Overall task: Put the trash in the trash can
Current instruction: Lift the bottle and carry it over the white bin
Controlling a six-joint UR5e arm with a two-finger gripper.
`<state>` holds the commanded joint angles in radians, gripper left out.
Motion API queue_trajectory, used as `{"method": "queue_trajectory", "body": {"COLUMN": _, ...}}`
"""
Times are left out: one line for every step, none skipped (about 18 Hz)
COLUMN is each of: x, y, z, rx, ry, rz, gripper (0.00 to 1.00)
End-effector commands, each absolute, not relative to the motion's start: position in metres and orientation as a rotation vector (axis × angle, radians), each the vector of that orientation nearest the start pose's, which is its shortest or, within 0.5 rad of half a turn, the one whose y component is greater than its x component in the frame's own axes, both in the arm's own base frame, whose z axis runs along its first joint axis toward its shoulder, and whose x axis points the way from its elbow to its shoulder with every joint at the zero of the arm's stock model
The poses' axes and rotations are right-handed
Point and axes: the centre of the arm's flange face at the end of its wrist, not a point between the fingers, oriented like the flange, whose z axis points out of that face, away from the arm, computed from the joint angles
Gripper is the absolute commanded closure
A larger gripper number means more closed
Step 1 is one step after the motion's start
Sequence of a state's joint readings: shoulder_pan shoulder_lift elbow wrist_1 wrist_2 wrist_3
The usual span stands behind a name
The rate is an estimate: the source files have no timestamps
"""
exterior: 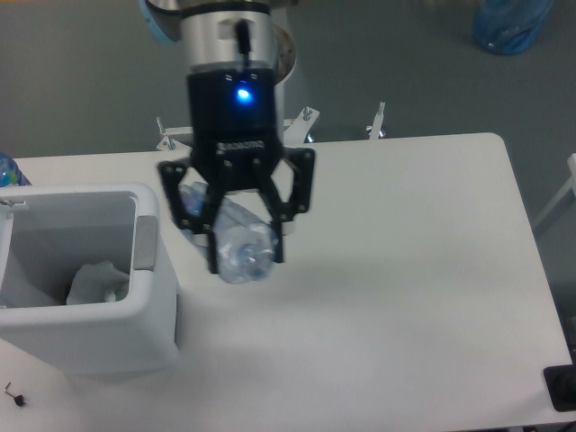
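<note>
My gripper (243, 256) is shut on the crushed clear plastic bottle (236, 243), holding it in the air above the table, just right of the trash can. The bottle's wide end faces the camera; its label is hidden behind the fingers. The trash can (153, 297), a large white bin with a grey tab (145, 243) on its right wall, stands at the left. A crumpled white wrapper (94, 281) with green bits lies inside it.
The white table (405, 297) stretches to the right of the bin. A blue bag (510, 22) lies on the floor at the top right. A small dark object (13, 393) lies on the table at the bottom left.
</note>
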<state>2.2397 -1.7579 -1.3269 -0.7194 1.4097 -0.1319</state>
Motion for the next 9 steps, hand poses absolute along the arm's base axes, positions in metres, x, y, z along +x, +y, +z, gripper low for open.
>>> {"method": "queue_trajectory", "body": {"x": -0.255, "y": 0.573, "z": 0.62, "rx": -2.086, "ry": -0.775, "rz": 0.109, "gripper": 0.36}}
{"method": "queue_trajectory", "body": {"x": -0.248, "y": 0.576, "z": 0.621, "rx": -2.09, "ry": -0.761, "rz": 0.103, "gripper": 0.36}}
{"method": "queue_trajectory", "body": {"x": -0.24, "y": 0.58, "z": 0.62, "rx": -2.101, "ry": -0.738, "rz": 0.098, "gripper": 0.36}}
{"method": "queue_trajectory", "body": {"x": -0.233, "y": 0.584, "z": 0.617, "rx": -2.11, "ry": -0.726, "rz": 0.092, "gripper": 0.36}}
{"method": "queue_trajectory", "body": {"x": -0.227, "y": 0.588, "z": 0.613, "rx": -2.119, "ry": -0.715, "rz": 0.082, "gripper": 0.36}}
{"method": "queue_trajectory", "body": {"x": -0.221, "y": 0.593, "z": 0.611, "rx": -2.127, "ry": -0.702, "rz": 0.077, "gripper": 0.36}}
{"method": "queue_trajectory", "body": {"x": -0.215, "y": 0.596, "z": 0.61, "rx": -2.132, "ry": -0.69, "rz": 0.069, "gripper": 0.36}}
{"method": "queue_trajectory", "body": {"x": -0.208, "y": 0.601, "z": 0.606, "rx": -2.141, "ry": -0.676, "rz": 0.061, "gripper": 0.36}}
{"method": "queue_trajectory", "body": {"x": -0.204, "y": 0.604, "z": 0.605, "rx": -2.145, "ry": -0.663, "rz": 0.058, "gripper": 0.36}}
